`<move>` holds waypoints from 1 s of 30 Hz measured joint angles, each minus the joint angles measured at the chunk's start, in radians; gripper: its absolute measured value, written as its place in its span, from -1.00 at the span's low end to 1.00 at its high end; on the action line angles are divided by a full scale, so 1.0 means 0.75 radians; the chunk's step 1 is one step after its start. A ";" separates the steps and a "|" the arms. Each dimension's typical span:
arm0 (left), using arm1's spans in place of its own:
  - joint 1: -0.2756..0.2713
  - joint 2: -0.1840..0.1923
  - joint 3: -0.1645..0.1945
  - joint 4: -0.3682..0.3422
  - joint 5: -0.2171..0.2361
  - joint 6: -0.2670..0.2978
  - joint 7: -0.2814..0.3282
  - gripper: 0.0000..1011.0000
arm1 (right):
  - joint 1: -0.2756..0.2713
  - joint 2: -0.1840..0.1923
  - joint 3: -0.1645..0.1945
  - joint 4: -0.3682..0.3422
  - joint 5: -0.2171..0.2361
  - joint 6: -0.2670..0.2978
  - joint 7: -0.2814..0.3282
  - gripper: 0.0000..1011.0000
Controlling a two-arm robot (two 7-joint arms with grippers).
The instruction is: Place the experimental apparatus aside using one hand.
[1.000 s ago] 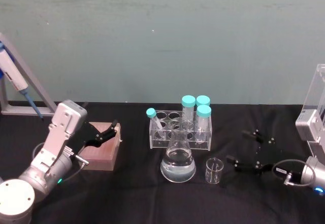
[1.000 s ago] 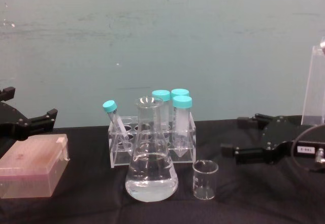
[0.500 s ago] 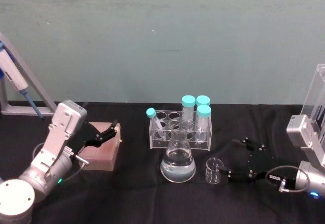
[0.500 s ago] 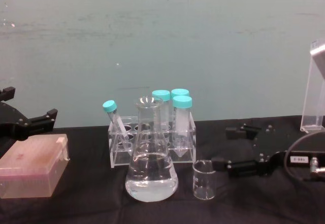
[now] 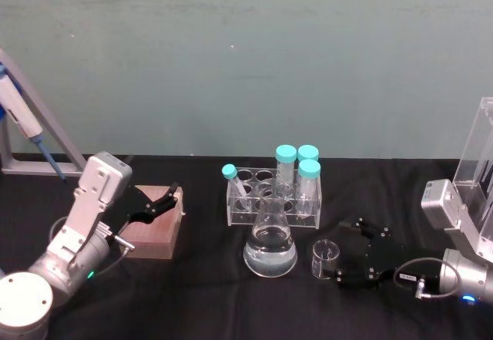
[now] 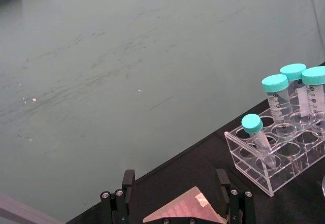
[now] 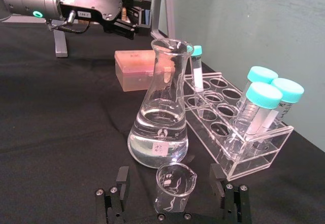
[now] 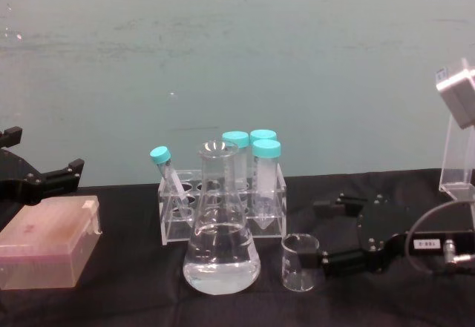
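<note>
The small glass beaker (image 5: 325,258) (image 8: 300,262) (image 7: 175,187) stands on the black table beside the conical flask (image 5: 270,241) (image 8: 221,247) (image 7: 159,127) of clear liquid. My right gripper (image 5: 343,249) (image 8: 327,235) (image 7: 170,184) hangs low over the table, open, one finger on each side of the beaker. I cannot tell whether the fingers touch it. Behind them a clear rack (image 5: 248,201) (image 8: 172,219) (image 7: 264,150) (image 6: 264,176) holds several teal-capped tubes. My left gripper (image 5: 172,201) (image 6: 175,189) hangs open over a pink box (image 5: 154,232) (image 8: 46,244) (image 7: 133,67) at the left.
A tall clear acrylic stand (image 5: 479,174) (image 8: 459,145) rises at the right edge, just behind my right arm. A grey frame with a blue pipette (image 5: 29,128) leans at the far left. Bare black cloth lies in front of the flask and right of the rack.
My right gripper has moved left over the table, from well right of the beaker to where its open fingers straddle it. The left arm and the glassware have not moved.
</note>
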 joint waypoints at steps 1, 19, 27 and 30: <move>0.000 0.000 0.000 0.000 0.000 0.000 0.000 0.98 | 0.005 -0.001 -0.008 0.006 0.000 0.000 0.001 0.98; 0.000 0.000 0.000 0.000 0.000 0.000 0.000 0.98 | 0.043 -0.009 -0.077 0.044 0.009 0.006 -0.012 0.98; 0.000 0.000 0.000 0.000 0.000 0.000 0.000 0.98 | 0.070 -0.026 -0.095 0.083 0.006 -0.001 -0.019 0.98; 0.000 0.000 0.000 0.000 0.000 0.000 0.000 0.98 | 0.079 -0.033 -0.099 0.096 0.006 0.000 -0.019 0.98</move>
